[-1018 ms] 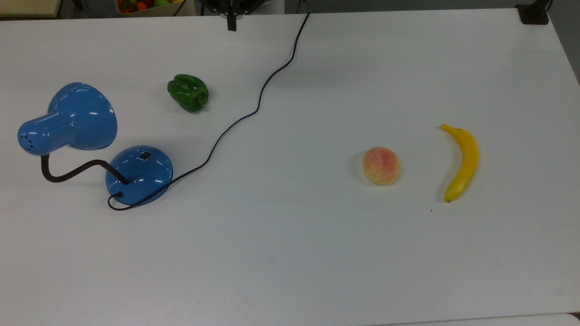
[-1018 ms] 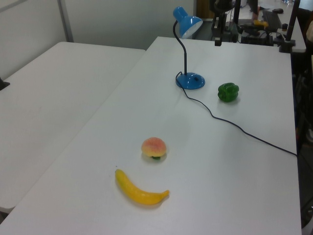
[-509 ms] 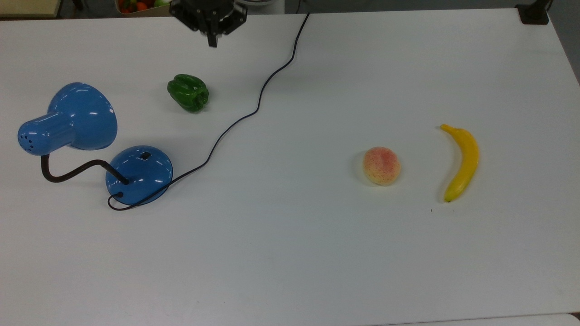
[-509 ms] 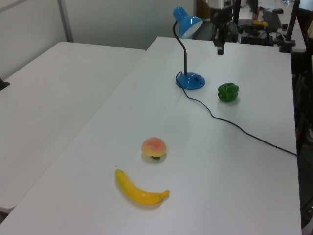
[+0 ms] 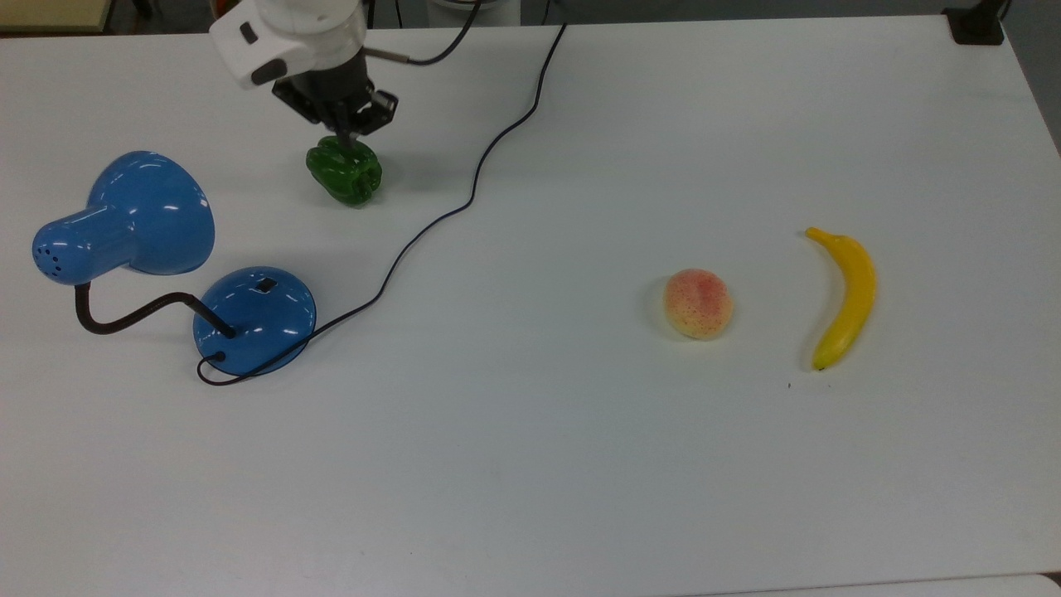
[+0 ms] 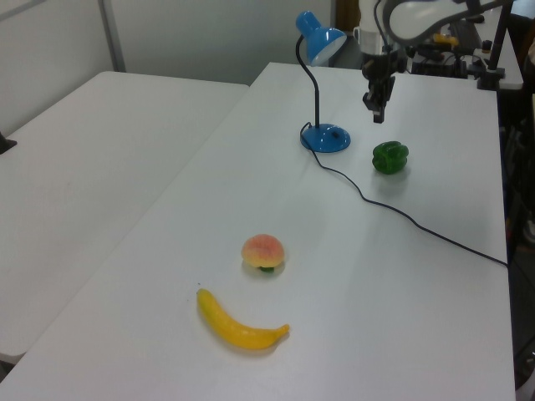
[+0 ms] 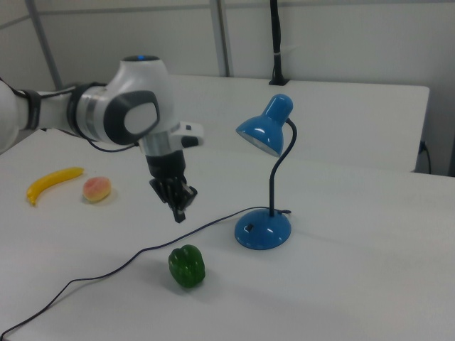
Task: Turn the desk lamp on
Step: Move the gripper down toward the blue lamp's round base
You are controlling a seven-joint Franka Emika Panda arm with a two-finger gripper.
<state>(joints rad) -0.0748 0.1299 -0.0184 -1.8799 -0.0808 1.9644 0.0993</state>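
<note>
Here the gripper (image 5: pixel 346 133) hung in the air above the worktop (image 5: pixel 580 464), with its fingers drawn close together and nothing between them. In the top view its tip appeared just over the green bell pepper (image 5: pixel 345 171), while in the right view the gripper (image 7: pixel 180 211) was clearly higher than the bell pepper (image 7: pixel 187 266) and did not touch it. The desk lamp (image 5: pixel 253 319) stood near the top view's left edge of the worktop, its round blue base resting flat with the small black switch (image 5: pixel 265 285) on the dome. The shade (image 5: pixel 137 217) was carried by a bent black gooseneck (image 5: pixel 133 315). The black cord (image 5: pixel 472 186) left the base and ran in curves across the worktop toward the top view's far edge. A peach (image 5: pixel 698 303) and a banana (image 5: pixel 844 297) lay close together toward the top view's right edge, well apart from the lamp. In the left view the gripper (image 6: pixel 378 111) was between the desk lamp (image 6: pixel 324 136) and the bell pepper (image 6: pixel 390 157), and above the pepper.
</note>
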